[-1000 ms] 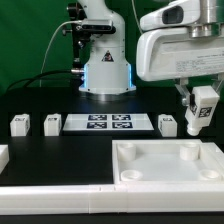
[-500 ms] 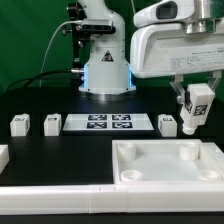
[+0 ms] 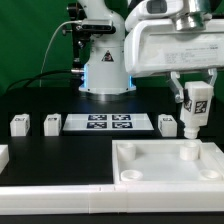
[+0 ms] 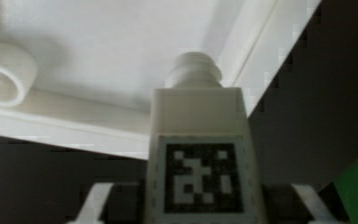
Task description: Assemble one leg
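Exterior view: what is held, and where?

— A leg (image 3: 199, 110) is clamped upright between the fingers (image 4: 101, 205), with a tag shown to the camera. It is hung over the far corner of the white tray (image 3: 150, 148) on the exterior view's right, above the corner socket (image 3: 190, 152). A small gap appears to be left between its lower end and that socket.

And what is shown in the wrist view?

— The leg is seen lengthwise and gripped on both sides. A tag is turned to the lens, and its narrow round end is pointed at the tray's white surface. A round socket (image 4: 2, 82) is seen off to one side. Whether the end is lined up with any socket cannot be told.

What else is stood on the worktop (image 3: 70, 148)?

— A first spare leg (image 3: 18, 124) and a second spare leg (image 3: 52, 123) are set at the exterior view's left of the marker board (image 3: 110, 122). A third spare leg (image 3: 168, 124) is set just beside its other end. The arm's base (image 3: 104, 62) is seen behind the board.
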